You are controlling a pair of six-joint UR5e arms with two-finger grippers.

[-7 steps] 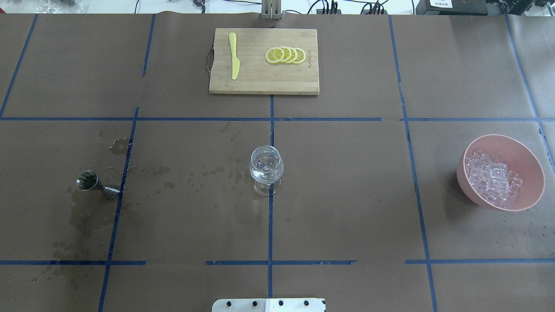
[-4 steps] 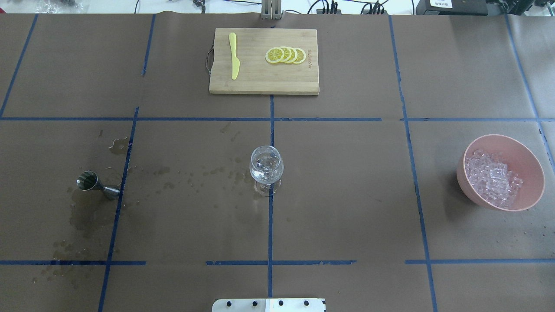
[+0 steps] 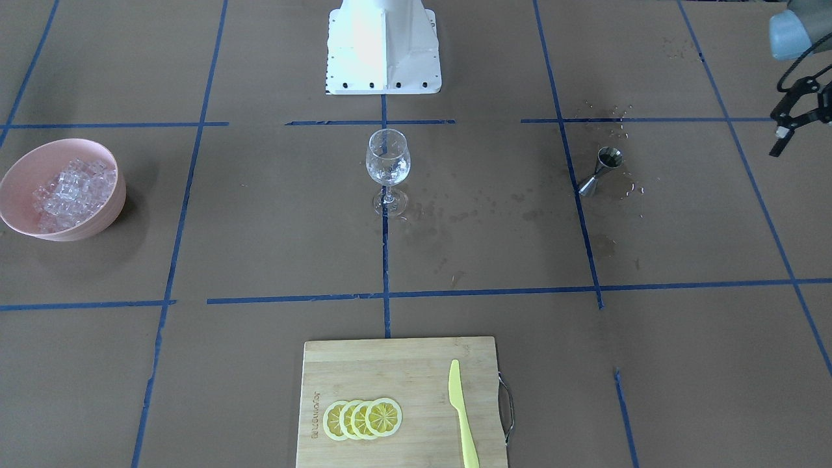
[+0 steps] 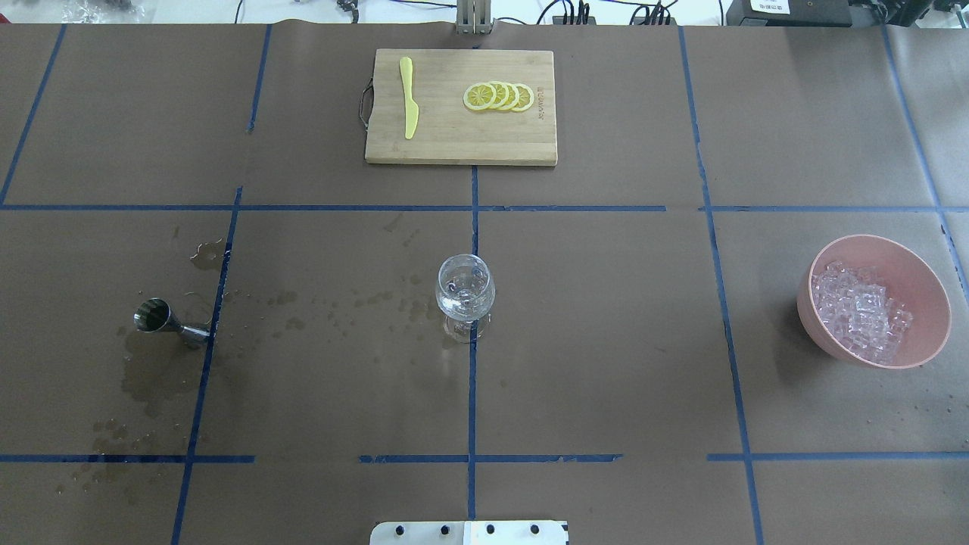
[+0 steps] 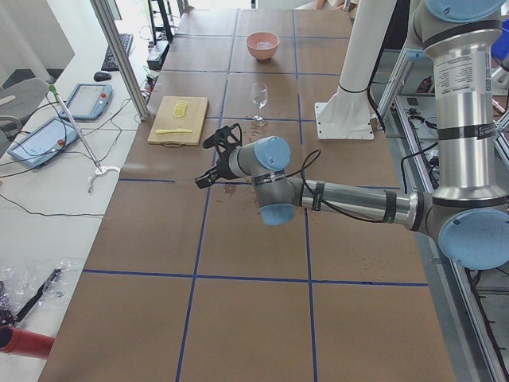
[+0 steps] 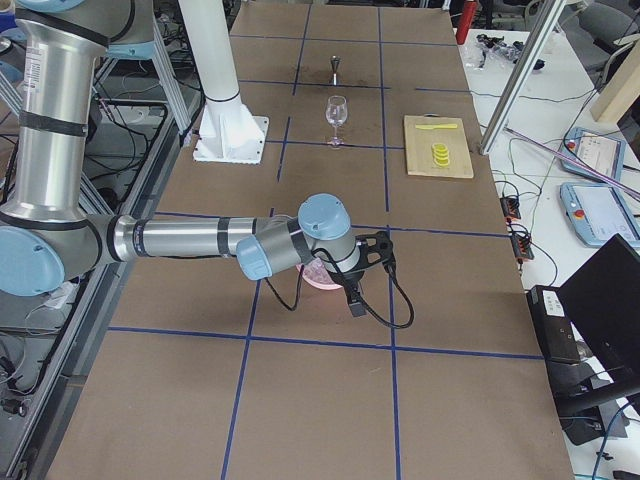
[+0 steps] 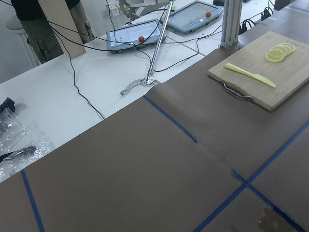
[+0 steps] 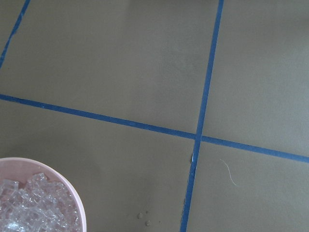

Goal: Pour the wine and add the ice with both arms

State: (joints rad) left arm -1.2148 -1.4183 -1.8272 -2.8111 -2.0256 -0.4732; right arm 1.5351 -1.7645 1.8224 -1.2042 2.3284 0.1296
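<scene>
A clear wine glass stands upright at the table's middle, also in the front view; its cup shows clear, glassy contents. The ice lies heaped in a pink bowl at the right, and shows in the right wrist view. A steel jigger stands at the left. My left gripper hangs above the table's left end, beyond the jigger; part of it shows in the front view. My right gripper hovers just past the bowl. Both are open.
A wooden cutting board with lemon slices and a yellow knife lies at the far middle. Wet stains spread around the jigger and toward the glass. The white pedestal stands at the robot's edge.
</scene>
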